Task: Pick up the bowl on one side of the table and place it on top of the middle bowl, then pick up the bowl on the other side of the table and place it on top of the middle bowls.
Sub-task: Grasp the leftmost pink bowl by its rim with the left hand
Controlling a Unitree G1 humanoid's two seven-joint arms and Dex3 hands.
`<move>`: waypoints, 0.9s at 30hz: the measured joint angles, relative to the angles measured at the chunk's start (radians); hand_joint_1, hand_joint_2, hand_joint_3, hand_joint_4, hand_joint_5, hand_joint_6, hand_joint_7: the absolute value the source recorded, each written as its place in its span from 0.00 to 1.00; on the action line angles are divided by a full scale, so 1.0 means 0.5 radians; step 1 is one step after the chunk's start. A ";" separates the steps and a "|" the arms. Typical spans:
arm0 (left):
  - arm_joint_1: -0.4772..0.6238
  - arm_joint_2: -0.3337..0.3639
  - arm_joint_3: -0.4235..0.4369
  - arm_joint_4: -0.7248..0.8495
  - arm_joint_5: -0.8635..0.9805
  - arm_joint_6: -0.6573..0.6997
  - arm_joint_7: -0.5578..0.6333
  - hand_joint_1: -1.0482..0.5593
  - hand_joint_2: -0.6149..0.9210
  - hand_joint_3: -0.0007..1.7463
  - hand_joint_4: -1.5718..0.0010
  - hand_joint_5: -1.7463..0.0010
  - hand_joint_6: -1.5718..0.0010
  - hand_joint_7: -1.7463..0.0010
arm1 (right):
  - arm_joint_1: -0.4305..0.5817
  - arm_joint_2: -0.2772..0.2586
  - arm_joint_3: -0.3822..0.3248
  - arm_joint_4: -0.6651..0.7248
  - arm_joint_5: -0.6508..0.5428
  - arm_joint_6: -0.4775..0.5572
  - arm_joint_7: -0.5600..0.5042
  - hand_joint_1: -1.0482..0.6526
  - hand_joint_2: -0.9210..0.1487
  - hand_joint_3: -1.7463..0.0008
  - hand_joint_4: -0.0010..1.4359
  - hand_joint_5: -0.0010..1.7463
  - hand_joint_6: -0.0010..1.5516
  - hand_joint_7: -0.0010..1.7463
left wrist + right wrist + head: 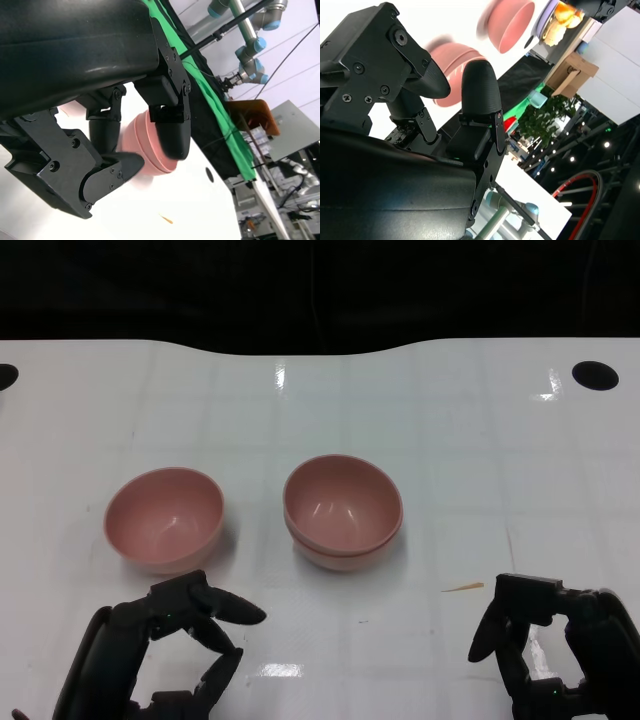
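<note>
On my head feed, my left hand (165, 645) sits low at the near edge of the white table (450, 460), fingers spread and curved, with nothing between them. Just ahead of its fingertips, close but not touching, stands the left pink bowl (165, 518), upright and mouth up. The left wrist feed shows the same hand (132, 145) with its fingers apart and nothing held between them; a pink bowl shows beyond them, though I cannot tell from that feed which one it is.

Ahead and to the right of my left hand is the middle stack (343, 512): one pink bowl nested inside another, the inner rim riding a little above the outer. It stands near the left bowl, with a clear strip of table between them.

Further right, a small orange sliver (463, 588) lies on the table, just ahead and left of my right hand (560, 645). That hand rests at the near edge with its fingers loosely curled and apart, holding nothing. The stack is ahead and well to its left. On the right wrist feed, the hand (447, 95) is likewise empty, with both pink shapes blurred beyond its fingers.
</note>
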 measured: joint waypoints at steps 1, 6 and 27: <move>0.003 0.016 0.007 -0.034 0.074 0.018 0.013 0.54 0.91 0.21 0.69 0.46 0.55 0.89 | 0.000 0.001 -0.001 -0.001 0.003 0.005 0.016 0.60 0.72 0.03 0.69 1.00 0.54 0.89; 0.021 0.091 0.042 -0.204 0.379 0.104 0.088 0.49 0.99 0.05 0.76 0.47 0.60 0.97 | 0.000 0.021 -0.001 -0.008 0.001 0.041 0.061 0.61 0.72 0.03 0.69 1.00 0.53 0.90; -0.083 0.345 0.085 -0.722 1.155 0.851 0.011 0.38 0.99 0.01 0.84 0.62 0.73 1.00 | 0.000 0.066 -0.003 -0.072 -0.052 0.136 0.094 0.61 0.74 0.03 0.69 1.00 0.52 0.88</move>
